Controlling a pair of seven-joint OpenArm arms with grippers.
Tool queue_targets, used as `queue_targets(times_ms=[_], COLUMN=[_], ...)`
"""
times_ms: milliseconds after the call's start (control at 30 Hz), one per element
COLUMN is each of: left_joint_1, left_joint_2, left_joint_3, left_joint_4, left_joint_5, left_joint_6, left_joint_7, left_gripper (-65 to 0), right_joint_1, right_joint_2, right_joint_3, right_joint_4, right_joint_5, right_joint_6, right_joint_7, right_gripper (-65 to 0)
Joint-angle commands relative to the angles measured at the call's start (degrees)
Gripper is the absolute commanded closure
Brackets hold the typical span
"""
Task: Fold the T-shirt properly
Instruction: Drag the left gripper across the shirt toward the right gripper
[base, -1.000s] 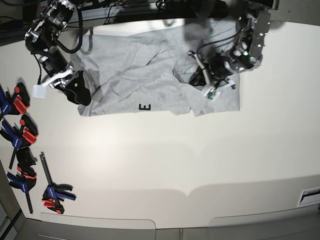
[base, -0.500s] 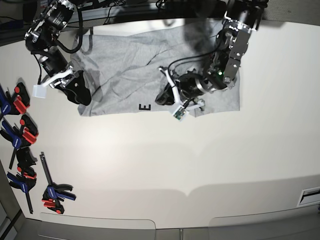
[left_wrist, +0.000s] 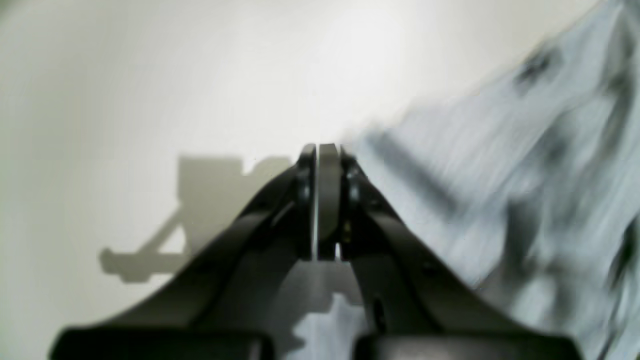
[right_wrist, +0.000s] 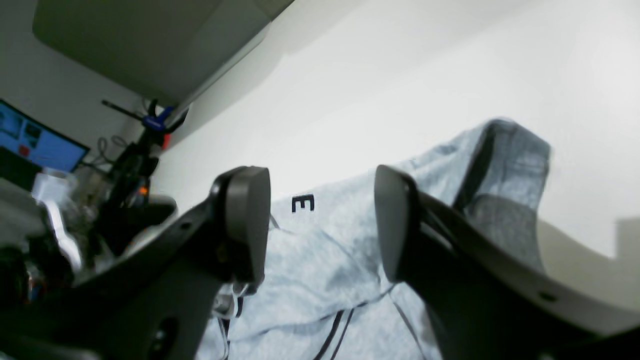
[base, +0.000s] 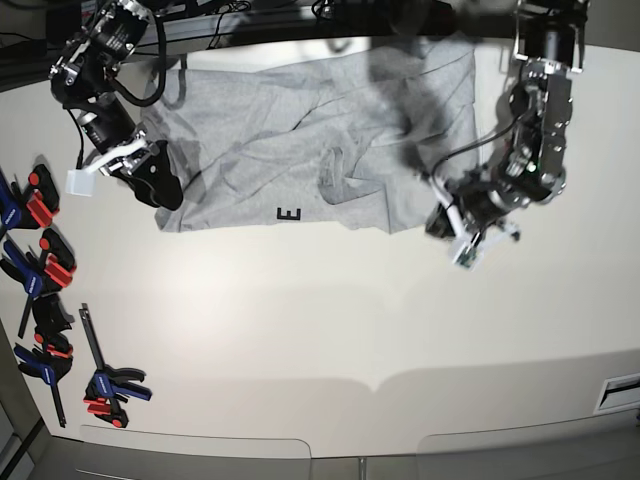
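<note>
Item: T-shirt (base: 300, 150), light heather-grey, lay spread but rumpled across the far part of the white table (base: 330, 320), its near hem running roughly straight from the left corner to a bunched fold near the right corner. A black letter "E" (base: 289, 214) showed just inside the near hem; the right wrist view showed the same letter (right_wrist: 303, 203) and a turned-up corner of cloth beyond it. Creases crossed the middle of the garment, with a raised pucker right of centre. Right gripper (base: 160, 180) sat at the shirt's left near corner, its fingers (right_wrist: 245, 220) spread apart over the cloth with nothing between them. Left gripper (base: 455, 235) was off the shirt's right near corner, over bare table just beside the hem; in the left wrist view its fingers (left_wrist: 320, 200) were pressed together with only a hairline gap and no cloth visibly pinched, the blurred grey fabric (left_wrist: 500, 190) lying to one side. Open room: the whole near half of the table lay bare below the hem. Along the table's left edge stood a row of clamps (base: 40, 270) with red and blue handles, well apart from the shirt. The far edge of the shirt ran close under dark equipment and cables at the table's back.
</note>
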Motion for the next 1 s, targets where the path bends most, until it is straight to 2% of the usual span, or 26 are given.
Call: queue_targets(times_ms=[0,133,267,333,500,733,833,967], left_joint_1=[0.46,4.31,4.15,3.93,0.87,-5.40,-8.31,-10.86], left_joint_2=[-0.39,0.76,4.59,6.64,10.67,11.43,12.98,15.93], left_joint_3=[0.15,0.20,0.20,0.22,0.50,8.66,11.56,11.85], left_joint_4=[0.96,0.94,0.70,-0.22,-7.30,-12.00,-12.04,-13.31], left_joint_5=[-2.19,-2.43,-1.88,1.44,3.04,2.91,2.97,2.97], left_joint_6=[-0.44,-0.46,-0.66,-0.63,-0.66,-0.59,-0.57,-0.61], left_joint_7=[-1.18,-3.87,-5.62,-8.31,-8.46,-10.08,-10.75,-15.76], left_gripper=[0.0,0.0,0.0,0.0,0.0,0.0,0.0,0.0], right_joint_1=[0.48,0.46,0.46,0.48,0.46,0.48,0.46,0.46], right_joint_2=[0.76,0.76,0.74,0.76,0.76,0.76,0.76,0.76], right_joint_3=[0.13,0.13,0.13,0.13,0.13,0.13,0.13,0.13], right_joint_4=[1.09,1.09,1.09,1.09,1.09,1.09,1.09,1.09], right_joint_5=[1.68,1.66,1.68,1.68,1.68,2.10,2.08,2.08], right_joint_6=[0.71,0.71,0.71,0.71,0.71,0.71,0.71,0.71], right_joint_7=[1.20,1.20,1.20,1.29,1.31,1.38,1.38,1.36], right_gripper=[-31.4,-31.4,-31.4,-31.4,-31.4,-31.4,-31.4,-31.4])
